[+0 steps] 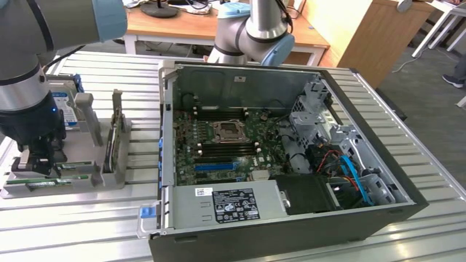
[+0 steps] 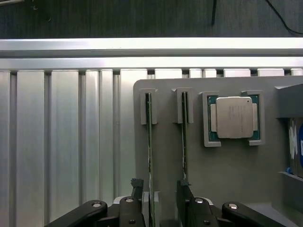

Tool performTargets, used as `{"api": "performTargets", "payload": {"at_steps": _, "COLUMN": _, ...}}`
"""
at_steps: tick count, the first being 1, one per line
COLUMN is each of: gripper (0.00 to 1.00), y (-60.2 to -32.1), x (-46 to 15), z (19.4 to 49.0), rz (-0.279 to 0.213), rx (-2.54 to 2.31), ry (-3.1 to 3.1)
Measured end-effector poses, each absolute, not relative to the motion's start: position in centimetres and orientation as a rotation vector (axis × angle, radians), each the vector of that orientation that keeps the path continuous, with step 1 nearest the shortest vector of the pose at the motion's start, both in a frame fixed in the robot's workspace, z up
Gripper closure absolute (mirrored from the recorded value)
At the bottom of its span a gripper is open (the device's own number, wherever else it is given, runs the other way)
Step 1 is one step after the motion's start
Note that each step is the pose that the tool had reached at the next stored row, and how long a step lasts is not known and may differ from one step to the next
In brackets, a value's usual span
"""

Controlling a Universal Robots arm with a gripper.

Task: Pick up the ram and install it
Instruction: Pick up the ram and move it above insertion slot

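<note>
Zero steps done: the ram (image 2: pixel 150 142) stands in its grey holder (image 2: pixel 227 175), between the fingers of the spread claw (image 2: pixel 160 185), ungripped. Lifting and installing remain.

worktop (image 1: pixel 80 229) — ribbed silver aluminium slats | computer case (image 1: pixel 291 243) — lies flat on the slats with its side open, toward the exterior view's right | grey holder (image 1: pixel 113 177) sits on the slats just beside the computer case, on the exterior view's left of it, not touching
</note>
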State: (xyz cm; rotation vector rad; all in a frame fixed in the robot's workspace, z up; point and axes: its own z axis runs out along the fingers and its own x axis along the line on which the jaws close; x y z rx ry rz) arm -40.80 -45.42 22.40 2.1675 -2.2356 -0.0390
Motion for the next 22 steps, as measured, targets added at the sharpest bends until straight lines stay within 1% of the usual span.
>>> {"api": "performTargets", "payload": {"at_steps": 8, "gripper": 0.59, "y": -45.5, "x": -40.5, "z": 22.4, "rz": -0.041, "rx": 2.168, "ry": -2.236}}
{"api": "performTargets", "payload": {"at_steps": 22, "gripper": 0.59, "y": -45.5, "x": -40.5, "z": 20.8, "rz": -0.041, "rx": 2.170, "ry": -2.235}}
